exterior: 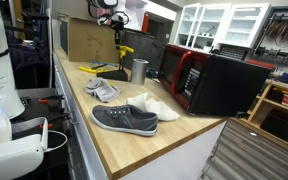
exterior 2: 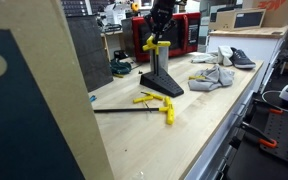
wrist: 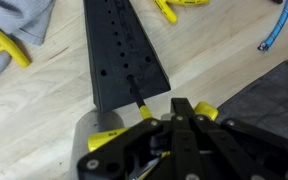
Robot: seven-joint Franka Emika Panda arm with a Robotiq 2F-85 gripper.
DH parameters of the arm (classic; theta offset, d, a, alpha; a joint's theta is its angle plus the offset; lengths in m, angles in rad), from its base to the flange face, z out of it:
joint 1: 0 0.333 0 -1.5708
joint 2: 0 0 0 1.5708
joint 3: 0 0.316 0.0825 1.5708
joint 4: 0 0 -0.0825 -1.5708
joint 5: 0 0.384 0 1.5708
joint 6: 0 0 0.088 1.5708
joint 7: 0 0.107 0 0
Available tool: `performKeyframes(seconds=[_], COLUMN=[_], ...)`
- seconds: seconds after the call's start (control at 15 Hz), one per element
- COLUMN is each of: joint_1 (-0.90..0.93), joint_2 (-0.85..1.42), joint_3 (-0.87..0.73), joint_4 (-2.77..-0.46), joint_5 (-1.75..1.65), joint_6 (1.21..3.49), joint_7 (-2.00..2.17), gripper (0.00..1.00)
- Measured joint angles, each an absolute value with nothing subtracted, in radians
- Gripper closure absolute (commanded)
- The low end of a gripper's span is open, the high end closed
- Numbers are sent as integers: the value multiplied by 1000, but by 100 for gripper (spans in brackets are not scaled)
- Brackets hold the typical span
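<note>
**Empty, shut gripper at a yellow T-handled tool [wrist: 106, 138] at the top of a black stand [wrist: 119, 50]**
The gripper is shut and empty at the tool's handle, whose yellow ends stick out to either side of the fingers. The thin shaft points from the gripper onto the stand's perforated face, just ahead of it. In an exterior view the stand is upright on the counter [exterior 2: 214, 130], with loose yellow tools [exterior 2: 156, 100] near its base and a grey shoe [exterior 2: 239, 59] farther right.

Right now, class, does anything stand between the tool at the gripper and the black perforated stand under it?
Nothing visible does. In the wrist view the shut, empty gripper is at a yellow-handled tool whose thin black shaft points at the black perforated stand; loose yellow tools lie aside on the wooden bench.
</note>
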State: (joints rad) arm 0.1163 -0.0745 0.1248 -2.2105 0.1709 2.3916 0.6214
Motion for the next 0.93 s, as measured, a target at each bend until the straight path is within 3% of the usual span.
performKeyframes(seconds=[0.87, 0.93], joint_1=[106, 94], joint_2=[-169, -169], joint_3=[114, 107], joint_4=[-2084, -2071], joint_5=[280, 279], joint_6=[2199, 2199], joint_7=[515, 515], gripper=[100, 78])
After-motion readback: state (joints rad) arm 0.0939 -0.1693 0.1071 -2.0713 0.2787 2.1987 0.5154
